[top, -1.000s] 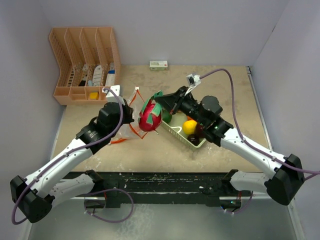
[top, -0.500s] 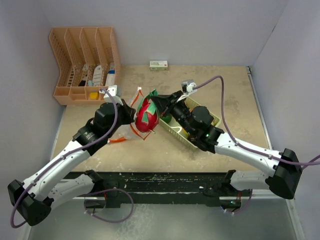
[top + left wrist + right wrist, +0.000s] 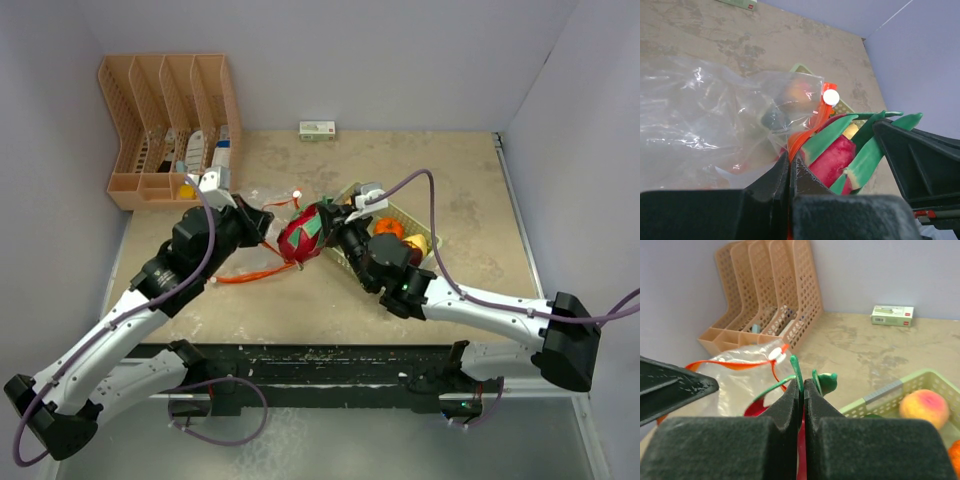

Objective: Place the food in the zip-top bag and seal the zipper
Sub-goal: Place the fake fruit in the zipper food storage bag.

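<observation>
My left gripper (image 3: 266,222) is shut on the orange-red zipper (image 3: 807,131) of the clear zip-top bag (image 3: 710,125) and holds its mouth up. The white slider tab (image 3: 830,97) hangs at the strip's end. My right gripper (image 3: 330,227) is shut on a green leaf (image 3: 798,371) of a red toy dragon fruit (image 3: 298,237), which hangs at the bag's mouth next to the strip (image 3: 837,159). More food lies in the pale green tray (image 3: 408,208): an orange piece (image 3: 388,228), a yellow one (image 3: 417,243) and a peach (image 3: 922,402).
A tan mesh file organiser (image 3: 170,120) stands at the back left. A small white and green box (image 3: 317,130) lies by the back wall. The tray sits just right of my right wrist. Walls close in on three sides.
My right gripper has lowered the dragon fruit a little at the bag's mouth. My left gripper has risen a little with the zipper.
</observation>
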Robot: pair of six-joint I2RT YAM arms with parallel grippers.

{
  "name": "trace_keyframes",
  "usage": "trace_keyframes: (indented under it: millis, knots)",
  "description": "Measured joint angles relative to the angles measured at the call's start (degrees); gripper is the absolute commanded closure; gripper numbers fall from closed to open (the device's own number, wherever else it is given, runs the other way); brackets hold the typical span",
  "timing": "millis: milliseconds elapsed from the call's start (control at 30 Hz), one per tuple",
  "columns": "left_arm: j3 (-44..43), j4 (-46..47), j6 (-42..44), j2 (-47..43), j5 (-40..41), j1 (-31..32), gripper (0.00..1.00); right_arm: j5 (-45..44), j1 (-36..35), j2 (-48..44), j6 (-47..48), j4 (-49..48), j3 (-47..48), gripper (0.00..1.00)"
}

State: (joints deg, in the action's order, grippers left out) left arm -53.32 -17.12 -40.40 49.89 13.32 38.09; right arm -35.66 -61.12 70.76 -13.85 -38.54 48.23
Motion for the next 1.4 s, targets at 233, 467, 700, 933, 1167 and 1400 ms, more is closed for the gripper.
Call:
trace_keyframes:
  millis: [233,467,700,933,1167,1400]
  knots:
    - [-0.1,0.4,-1.2,2.1,-0.1,0.0,1.00,-4.2,-0.2,0.1,1.9,1.0,-0.4,1.00]
    - [2.4,5.9,-5.0,4.1,-3.0,0.0,1.00,-11.5,-1.7,4.5,2.4,-1.3,1.9,1.00]
    - [3.6,9.8,-7.6,8.4,-5.9,0.0,1.00,-18.7,-7.2,12.9,11.8,-12.4,4.4,1.00]
    - [5.4,12.0,-9.7,8.5,-5.8,0.2,1.00,-18.9,-9.6,12.6,12.7,-12.7,4.8,1.00]
    - [6.2,13.5,-13.2,6.8,-7.6,0.2,1.00,-23.8,-9.6,12.4,13.5,-11.3,3.4,1.00]
    - [12.8,18.0,-19.1,4.2,-11.6,0.2,1.00,-29.9,-7.2,14.6,27.1,-23.1,4.6,1.00]
